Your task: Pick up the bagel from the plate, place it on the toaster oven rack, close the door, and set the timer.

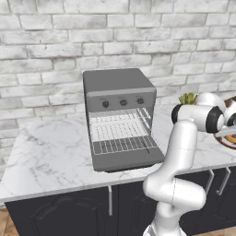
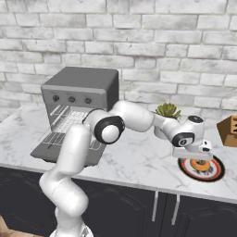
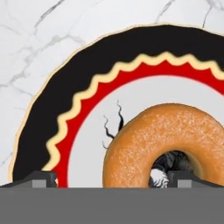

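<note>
The orange-brown ring bagel (image 3: pixel 164 144) lies on the round dark plate (image 3: pixel 65 94) with a red-and-white zigzag rim, on the white marble worktop (image 2: pixel 139 162). My tool (image 2: pixel 198 156) hangs just above it, jaws wide open and gripping nothing. Well apart to the left stands the grey toaster oven (image 1: pixel 117 87); its dark door (image 1: pixel 126 159) is folded down flat and the silver wire rack (image 1: pixel 117 126) is bare. A green potted plant (image 2: pixel 167 110) and a brown wooden block (image 2: pixel 228 129) stand behind, before the pale brick wall (image 2: pixel 162 41).
</note>
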Robot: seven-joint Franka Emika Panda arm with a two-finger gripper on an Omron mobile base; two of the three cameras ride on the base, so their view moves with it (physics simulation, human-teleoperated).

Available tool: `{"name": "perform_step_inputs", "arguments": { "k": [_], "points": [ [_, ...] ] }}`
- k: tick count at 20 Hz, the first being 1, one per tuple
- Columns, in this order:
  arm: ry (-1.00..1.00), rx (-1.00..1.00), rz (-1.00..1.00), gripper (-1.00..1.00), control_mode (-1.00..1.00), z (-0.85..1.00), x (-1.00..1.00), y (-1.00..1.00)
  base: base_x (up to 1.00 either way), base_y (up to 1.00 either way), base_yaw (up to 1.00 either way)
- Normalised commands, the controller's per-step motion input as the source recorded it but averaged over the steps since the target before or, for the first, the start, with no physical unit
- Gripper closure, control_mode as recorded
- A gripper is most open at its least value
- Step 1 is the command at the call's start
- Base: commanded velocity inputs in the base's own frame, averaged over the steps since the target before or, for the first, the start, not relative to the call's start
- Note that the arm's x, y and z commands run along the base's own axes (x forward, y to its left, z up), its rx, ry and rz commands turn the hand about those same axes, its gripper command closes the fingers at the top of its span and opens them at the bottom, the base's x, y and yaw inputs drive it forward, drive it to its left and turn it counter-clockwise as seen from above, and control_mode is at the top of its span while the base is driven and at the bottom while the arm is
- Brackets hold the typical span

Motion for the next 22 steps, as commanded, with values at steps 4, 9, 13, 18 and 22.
{"name": "perform_step_inputs", "arguments": {
  "k": [4, 9, 13, 18, 22],
  "points": [
    [0.03, 0.01, 0.0, -1.0, -1.0, -0.09, 0.0, -0.06, 0.0, 0.0, 0.0],
    [0.03, 0.02, 0.0, -1.0, -1.0, -0.09, 0.0, -0.05, 0.0, 0.0, 0.0],
    [0.04, 0.02, 0.0, 1.0, -1.0, -0.12, 0.0, -0.01, 0.0, 0.0, 0.0],
    [0.03, 0.03, 0.0, 1.0, -1.0, -0.07, 0.0, 0.0, 0.0, 0.0, 0.0],
    [0.0, 0.03, 0.0, 1.0, -1.0, 0.0, 0.0, 0.0, 0.0, 0.0, 0.0]
  ]
}}
